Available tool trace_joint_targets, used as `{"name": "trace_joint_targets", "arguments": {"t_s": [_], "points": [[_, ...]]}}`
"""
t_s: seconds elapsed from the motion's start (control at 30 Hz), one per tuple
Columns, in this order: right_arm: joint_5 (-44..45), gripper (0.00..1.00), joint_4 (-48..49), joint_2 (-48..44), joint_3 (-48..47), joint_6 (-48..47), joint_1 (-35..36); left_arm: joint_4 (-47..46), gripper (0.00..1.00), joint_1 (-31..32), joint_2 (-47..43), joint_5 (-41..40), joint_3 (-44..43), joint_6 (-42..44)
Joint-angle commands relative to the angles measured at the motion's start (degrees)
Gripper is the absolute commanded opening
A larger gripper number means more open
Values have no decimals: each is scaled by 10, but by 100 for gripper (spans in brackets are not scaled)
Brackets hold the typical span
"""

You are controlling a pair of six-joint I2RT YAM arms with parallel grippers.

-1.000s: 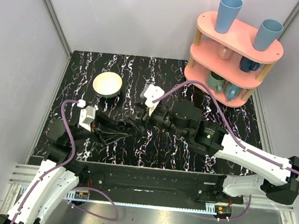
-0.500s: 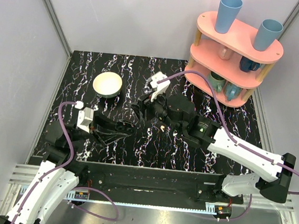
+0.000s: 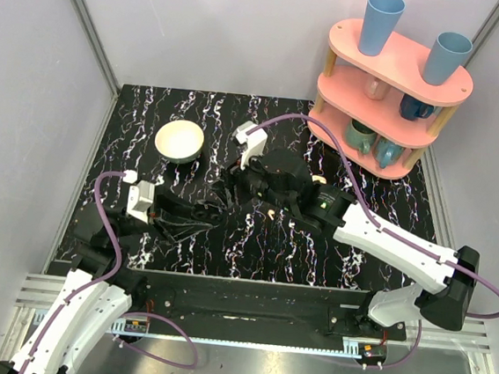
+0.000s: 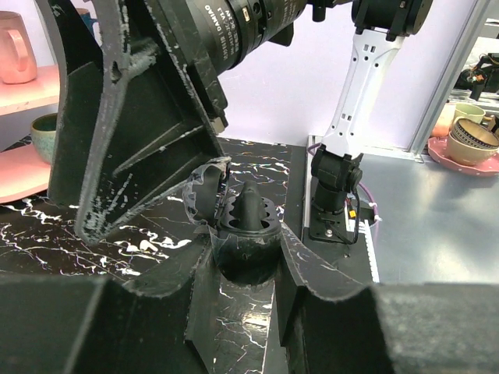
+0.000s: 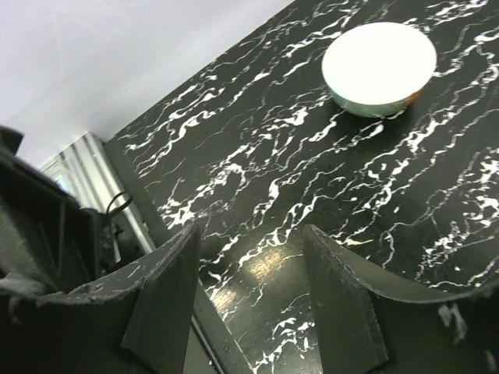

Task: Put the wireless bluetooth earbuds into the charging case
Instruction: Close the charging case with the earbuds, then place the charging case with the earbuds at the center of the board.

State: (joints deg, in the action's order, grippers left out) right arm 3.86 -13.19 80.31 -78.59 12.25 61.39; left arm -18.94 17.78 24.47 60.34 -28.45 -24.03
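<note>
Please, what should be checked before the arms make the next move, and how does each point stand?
1. Right gripper open, nothing between its fingers: ok.
2. Left gripper empty: cannot tell; a dark round thing sits between its fingers.
3. Charging case found: cannot tell; only a small cream piece shows beside the right arm.
4. Grippers apart from each other: not ok, very close.
5. Bowl out of the way: ok.
</note>
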Motion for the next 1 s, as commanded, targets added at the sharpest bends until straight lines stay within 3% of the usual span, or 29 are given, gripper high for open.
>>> {"name": "trace_joint_targets", "arguments": {"t_s": [0.0, 0.43, 0.53, 0.6, 0.7, 0.87, 0.97], "points": [[-69, 62, 4, -5, -24, -2, 0, -11, 0, -2, -1, -5, -1, 7], [-24, 63, -12, -31, 3, -44, 49, 60, 0, -4, 25, -54, -20, 38], [61, 65, -11, -29, 15, -33, 51, 77, 0, -3, 36, -71, -26, 41], [183, 73, -10, -33, 25, -28, 50, 115, 0, -3, 48, -136, -30, 36], [271, 78, -19, -52, 37, -3, 14, 136, 0, -3, 83, -214, -16, -7], [195, 80, -25, -112, 109, 92, -120, 43, 0, -3, 186, -255, 36, -106], [157, 85, -28, -129, 160, 130, -156, -4, 0, -3, 259, -263, 57, -123]]}}
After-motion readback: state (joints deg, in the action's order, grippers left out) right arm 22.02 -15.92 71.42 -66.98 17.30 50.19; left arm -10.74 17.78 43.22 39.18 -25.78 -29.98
